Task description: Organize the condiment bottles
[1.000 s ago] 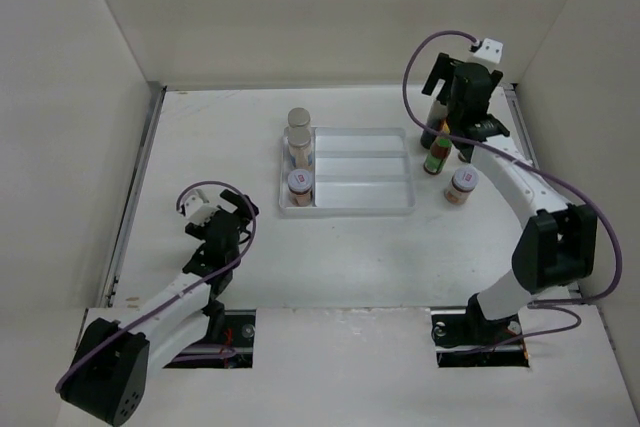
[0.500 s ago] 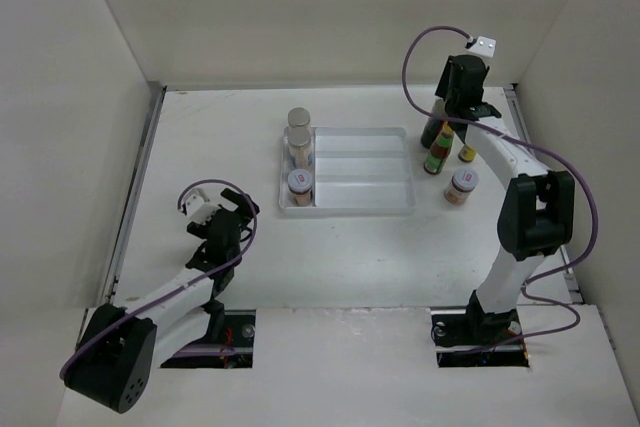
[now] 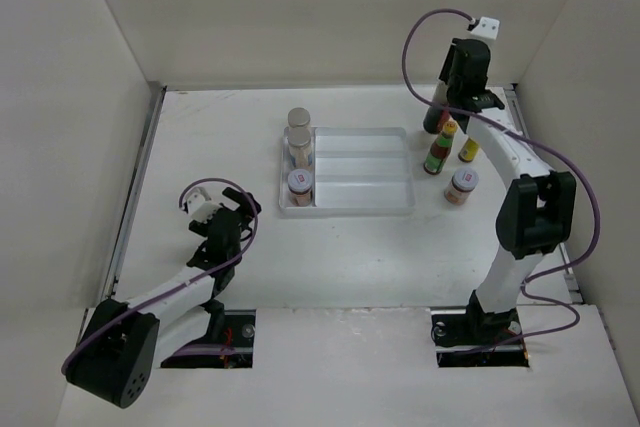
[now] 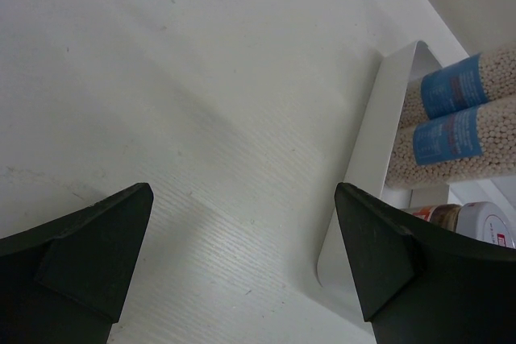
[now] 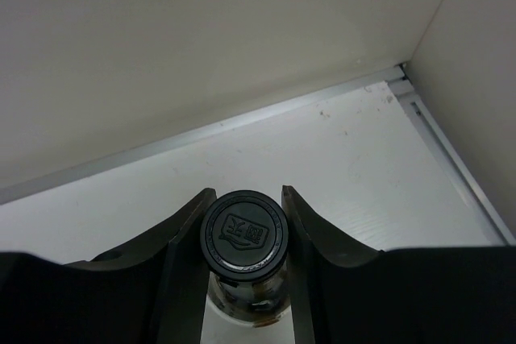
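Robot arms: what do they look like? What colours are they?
The left arm and right arm both have white links, black joints and black bases. A purple cable loops along each one. A little white box is fixed at each wrist. The left gripper and right gripper each have two chunky black fingers.

White divided tray [image 3: 365, 169] on table [image 3: 330, 257]
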Robot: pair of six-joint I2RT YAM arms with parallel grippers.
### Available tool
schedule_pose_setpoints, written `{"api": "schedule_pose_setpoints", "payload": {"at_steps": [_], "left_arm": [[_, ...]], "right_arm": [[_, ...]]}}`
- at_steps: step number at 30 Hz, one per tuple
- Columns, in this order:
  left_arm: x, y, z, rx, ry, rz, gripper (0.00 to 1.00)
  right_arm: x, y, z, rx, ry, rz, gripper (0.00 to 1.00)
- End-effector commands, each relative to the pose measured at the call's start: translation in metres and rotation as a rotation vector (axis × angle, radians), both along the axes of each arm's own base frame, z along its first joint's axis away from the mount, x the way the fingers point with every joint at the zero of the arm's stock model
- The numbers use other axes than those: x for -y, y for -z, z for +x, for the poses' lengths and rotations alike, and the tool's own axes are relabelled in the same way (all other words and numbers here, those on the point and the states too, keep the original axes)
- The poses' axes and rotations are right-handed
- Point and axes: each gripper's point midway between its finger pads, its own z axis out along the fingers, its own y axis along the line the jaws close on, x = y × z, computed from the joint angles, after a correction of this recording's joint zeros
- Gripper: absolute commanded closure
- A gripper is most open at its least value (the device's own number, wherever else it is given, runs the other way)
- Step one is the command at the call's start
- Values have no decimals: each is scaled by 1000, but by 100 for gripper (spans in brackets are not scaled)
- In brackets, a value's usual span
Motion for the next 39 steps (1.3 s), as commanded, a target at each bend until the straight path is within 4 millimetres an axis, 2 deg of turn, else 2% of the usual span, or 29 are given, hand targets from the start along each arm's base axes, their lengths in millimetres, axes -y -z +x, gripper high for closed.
{"api": "schedule_pose_setpoints", "payload": {"at_steps": [1,5,9,13,18,24,29,35,39], "left_arm": [[4,-13,7,58,6,-41,0],[5,-13,7,66,10,-45,0],[8,-14,8,67,25,-51,0],[9,-10,9,58,28,-51,0],[10,-14,9,71,35,-60,0],[12,-13,9,69,45,-64,0],[14,-15,9,75,51,-69,0],[14,-16,9,78,51,-70,0],[14,-14,9,71,52,-67,0]], "right_arm": [[-18,-168,-22,422,-43,34,73],[-60,-188,-48,457,-140,14,72],[-113,-189,-68,473,-273,50,72],[-165,-191,-73,479,-378,69,71],[-223,-173,-73,445,-488,87,71],[-286,-137,-83,378,-595,100,71],[-313,-108,-84,346,-619,95,71],[-332,-86,-89,313,-647,96,71],[-333,-72,-92,291,-640,87,71]]}}
